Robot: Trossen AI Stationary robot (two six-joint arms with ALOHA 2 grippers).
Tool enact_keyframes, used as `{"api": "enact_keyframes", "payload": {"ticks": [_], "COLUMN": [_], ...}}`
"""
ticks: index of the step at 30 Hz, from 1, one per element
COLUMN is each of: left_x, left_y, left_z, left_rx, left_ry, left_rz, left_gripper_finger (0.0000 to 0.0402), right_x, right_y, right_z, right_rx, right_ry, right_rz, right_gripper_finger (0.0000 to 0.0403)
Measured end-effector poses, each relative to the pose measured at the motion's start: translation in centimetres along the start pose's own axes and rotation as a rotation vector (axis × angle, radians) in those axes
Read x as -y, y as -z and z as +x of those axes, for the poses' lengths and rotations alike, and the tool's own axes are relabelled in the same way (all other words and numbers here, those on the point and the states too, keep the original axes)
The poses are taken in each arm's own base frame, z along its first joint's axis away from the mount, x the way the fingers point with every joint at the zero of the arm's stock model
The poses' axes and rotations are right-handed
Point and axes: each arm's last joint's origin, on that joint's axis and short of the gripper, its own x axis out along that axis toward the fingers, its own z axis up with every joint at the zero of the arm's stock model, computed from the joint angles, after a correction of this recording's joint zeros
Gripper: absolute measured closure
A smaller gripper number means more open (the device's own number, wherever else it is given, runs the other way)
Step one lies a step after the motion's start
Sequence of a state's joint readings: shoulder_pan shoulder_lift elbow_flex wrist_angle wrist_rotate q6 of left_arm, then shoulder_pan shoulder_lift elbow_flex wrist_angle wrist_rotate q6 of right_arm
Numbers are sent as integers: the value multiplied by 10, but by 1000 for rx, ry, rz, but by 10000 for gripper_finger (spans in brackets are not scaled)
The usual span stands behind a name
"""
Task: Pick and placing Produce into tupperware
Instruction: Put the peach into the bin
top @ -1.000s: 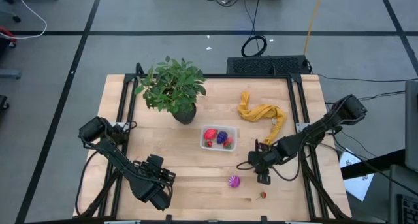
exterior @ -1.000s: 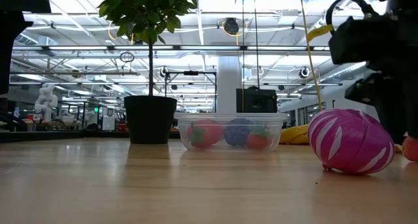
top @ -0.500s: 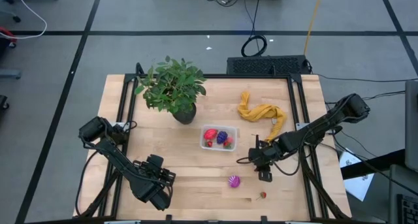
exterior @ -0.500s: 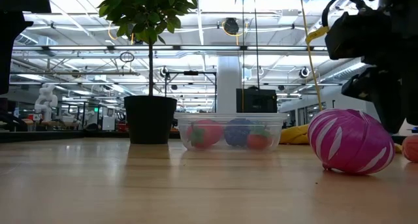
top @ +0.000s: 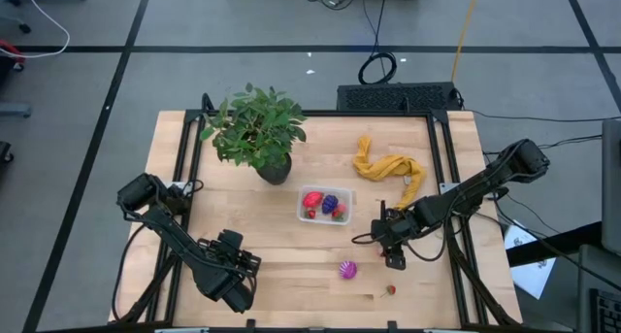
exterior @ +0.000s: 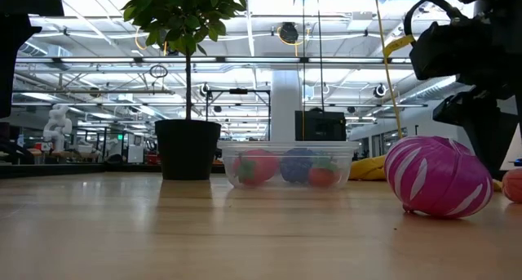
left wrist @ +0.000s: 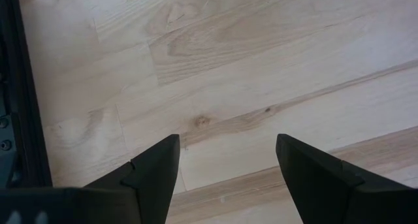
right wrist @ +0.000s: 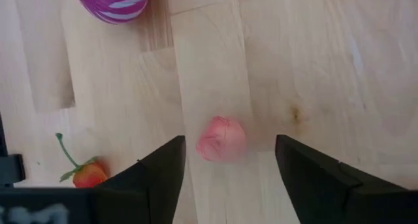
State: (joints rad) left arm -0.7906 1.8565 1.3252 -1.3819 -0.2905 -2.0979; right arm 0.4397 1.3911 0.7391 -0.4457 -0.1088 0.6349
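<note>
Grey floor [top: 243, 71] with dark lines, black cables [top: 376, 66], bright ceiling lights [exterior: 269, 2]

High view: overhead, whole table [top: 291, 255]. Low view: tabletop level, facing the room. Wrist views: close, looking down onto wood. The magenta striped fruit [top: 347, 269] appears in high, low [exterior: 438, 177] and right wrist [right wrist: 112, 2] views.

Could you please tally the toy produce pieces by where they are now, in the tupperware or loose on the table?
In the tupperware: 4 (red piece, purple piece, strawberry, red piece with green)
Loose on the table: 3 (magenta striped piece, pink piece, small red strawberry)
Total: 7
</note>
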Motion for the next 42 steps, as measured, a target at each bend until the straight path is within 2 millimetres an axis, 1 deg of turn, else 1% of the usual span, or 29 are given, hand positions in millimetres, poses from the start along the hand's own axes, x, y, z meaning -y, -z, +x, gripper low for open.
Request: {"api": "enact_keyframes", "payload": {"ticks": [3,8,11,15,28,38,42], "left_x": [0,0,0,0,0,0,1], "left_y": [0,0,0,0,0,0,0], "left_z": [0,0,0,0,0,0,0], "left_rx": [0,0,0,0,0,-1,-4], "left_ry": [0,0,0,0,0,2,7], "left_rz": [0,0,0,0,0,-1,-2], "left_gripper_finger": [144,144,144,144,144,144,144], "right_x": [1,10,14,16,17,13,15], "right_y": [2,11,16,19,18,13,14], "right_z": [2,11,16,19,20,21,22], "right_rx": [3,-7,6,24,39,94,104], "right_ry": [-2,6,-3,-16,-19,-54,-48], "right_rz": [4,58,58,55,30,0,3], "right_gripper_finger": [168,159,151,145,150,151,152]}}
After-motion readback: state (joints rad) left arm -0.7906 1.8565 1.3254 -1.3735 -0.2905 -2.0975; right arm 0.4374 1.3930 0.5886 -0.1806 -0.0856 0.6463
